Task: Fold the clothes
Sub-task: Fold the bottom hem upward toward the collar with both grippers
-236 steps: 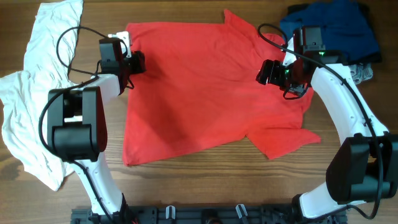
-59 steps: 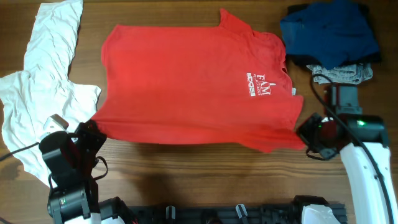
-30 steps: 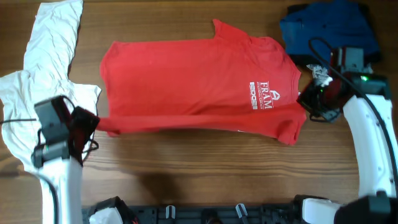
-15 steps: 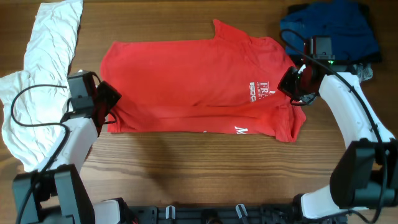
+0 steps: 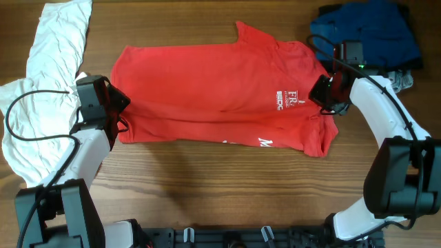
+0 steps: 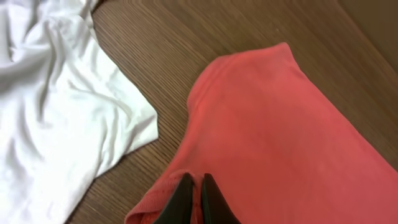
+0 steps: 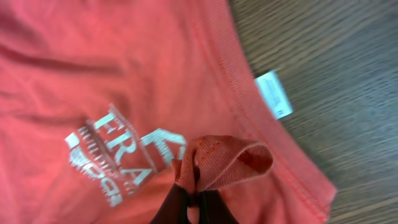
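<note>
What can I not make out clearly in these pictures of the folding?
1. Chest lettering on the red T-shirt: overhead, the right hand and the folded-up hem cover part of it.
2. Grey garment: overhead, mostly hidden under the dark blue garment.
3. White shirt: overhead, cut off by the left edge.
4. Left hand: left wrist view, cut off by the bottom edge, so only the fingertips show.

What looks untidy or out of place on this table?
Nothing looks damaged. The red T-shirt is only half folded: its near edge, pinched by the left hand and right hand, covers part of the white lettering. The white shirt lies crumpled at the left, and a dark blue piece is heaped far right.
</note>
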Controlling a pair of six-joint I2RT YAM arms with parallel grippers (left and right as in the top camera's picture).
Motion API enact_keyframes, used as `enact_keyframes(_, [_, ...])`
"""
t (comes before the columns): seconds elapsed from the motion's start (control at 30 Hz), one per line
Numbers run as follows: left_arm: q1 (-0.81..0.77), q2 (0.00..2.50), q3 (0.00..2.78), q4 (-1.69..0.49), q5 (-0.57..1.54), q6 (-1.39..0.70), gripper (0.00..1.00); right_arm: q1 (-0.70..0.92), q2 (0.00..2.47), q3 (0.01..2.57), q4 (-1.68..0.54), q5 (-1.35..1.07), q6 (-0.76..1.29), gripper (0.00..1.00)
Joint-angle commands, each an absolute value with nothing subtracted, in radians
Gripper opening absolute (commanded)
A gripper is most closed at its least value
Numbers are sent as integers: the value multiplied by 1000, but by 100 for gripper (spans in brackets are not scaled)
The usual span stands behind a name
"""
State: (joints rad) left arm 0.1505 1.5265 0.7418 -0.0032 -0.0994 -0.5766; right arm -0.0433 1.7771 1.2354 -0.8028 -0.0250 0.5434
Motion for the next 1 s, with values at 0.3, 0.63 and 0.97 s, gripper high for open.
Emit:
enact_keyframes(0.3, [149,1540,752,72,-177,-557,4,-97,1797,1256,-773,0,474,4])
enact_keyframes(0.63, [149,1597,752,91,-178,-557,60,-96,1797,1256,-759,-1,461,46])
enact_keyframes(0.97, [149,1596,779,104,-121,-410,89,-96,1790,1357,-883,-44,325,93])
